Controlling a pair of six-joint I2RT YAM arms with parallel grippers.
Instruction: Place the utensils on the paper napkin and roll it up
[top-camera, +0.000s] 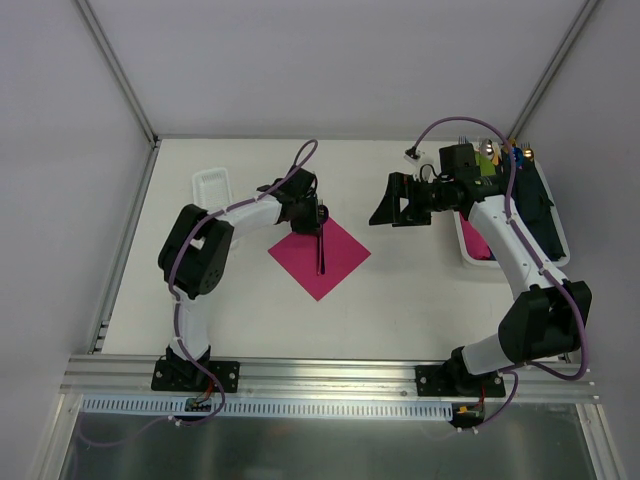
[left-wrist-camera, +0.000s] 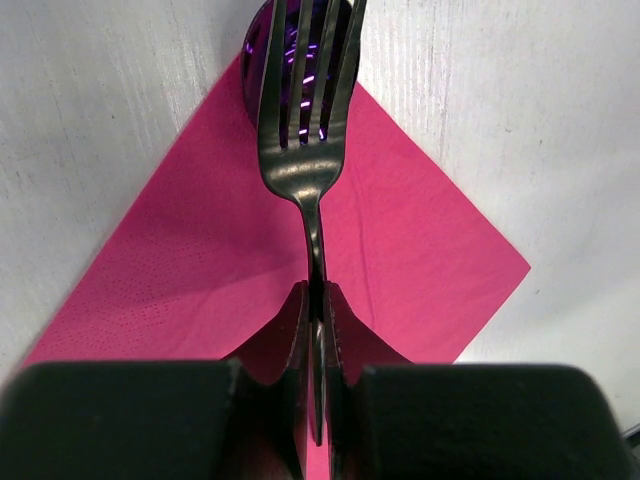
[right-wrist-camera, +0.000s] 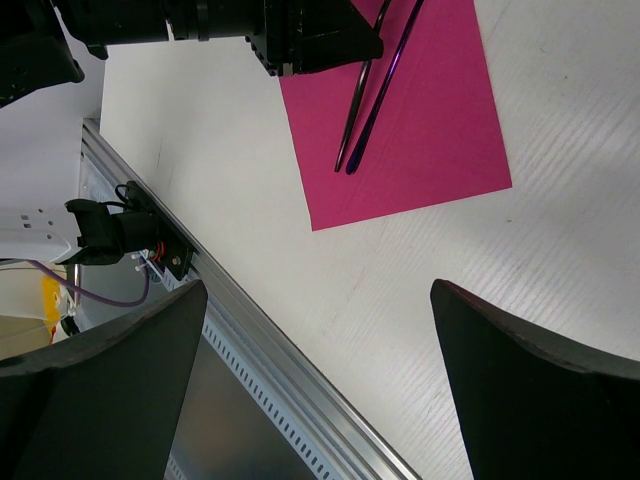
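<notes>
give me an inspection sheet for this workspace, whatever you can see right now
surface: white table, no spills seen
job's things: magenta napkin flat, corner toward the arms; fork over it; purple spoon under the fork on the napkin
clutter: white tray on the right with rolled bundles; second tray far left
grippers: left gripper shut on the fork's handle; right gripper open, holding nothing, off the napkin
cables: purple cables loop along both arms, not snagged
surroundings: pale walls; metal rail at the near edge
</notes>
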